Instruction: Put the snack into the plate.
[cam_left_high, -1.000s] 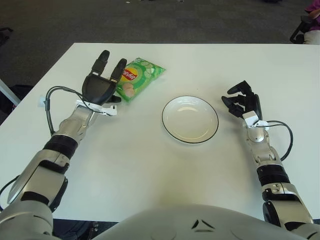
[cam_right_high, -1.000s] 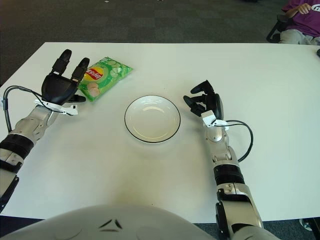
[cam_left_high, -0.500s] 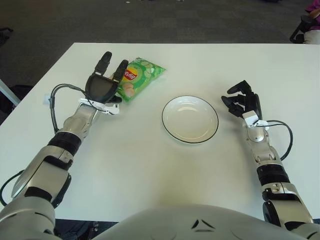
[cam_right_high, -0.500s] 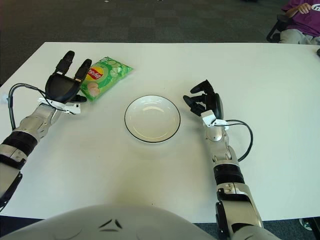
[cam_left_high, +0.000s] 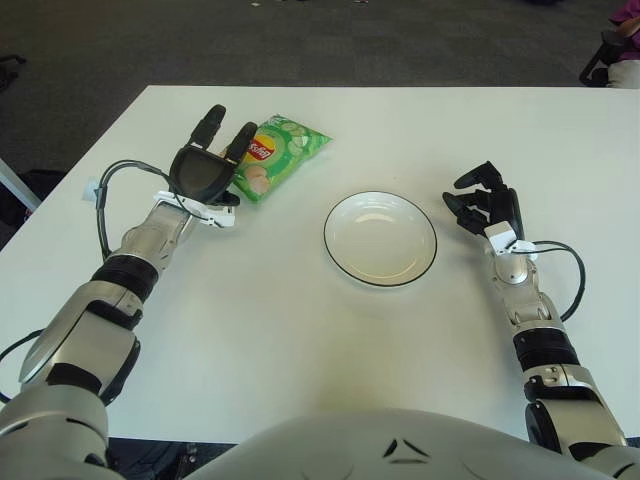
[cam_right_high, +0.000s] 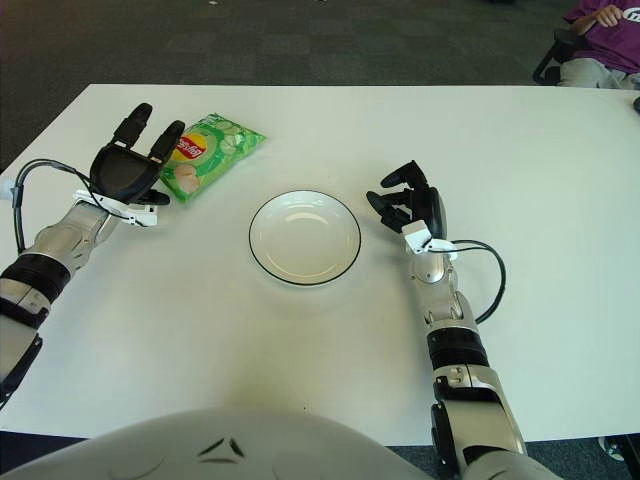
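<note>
A seated person in a purple top (cam_right_high: 607, 30) is seen at the far right corner in the right eye view, whereas only a sliver of that figure is caught at the edge of the left eye view. A white plate (cam_left_high: 380, 239) with a dark rim is set near the middle of the white table (cam_left_high: 300, 330), and nothing is held in it. The snack (cam_left_high: 275, 155), a green crisp bag, is laid flat on the table to the far left of the plate, well apart from it and tilted so that its far end is turned toward the plate's side. The left hand (cam_left_high: 205, 172) is placed just to the left of the snack, on the side away from the plate, palm down with its fingers (cam_left_high: 209, 124) stretched out and spread; nothing is gripped by them. The finger nearest the bag is seen right at the bag's left edge, though whether the two touch cannot be told. The right hand (cam_left_high: 487, 208) is shown near the right of the plate, its fingers loosely curled and nothing held in them.
</note>
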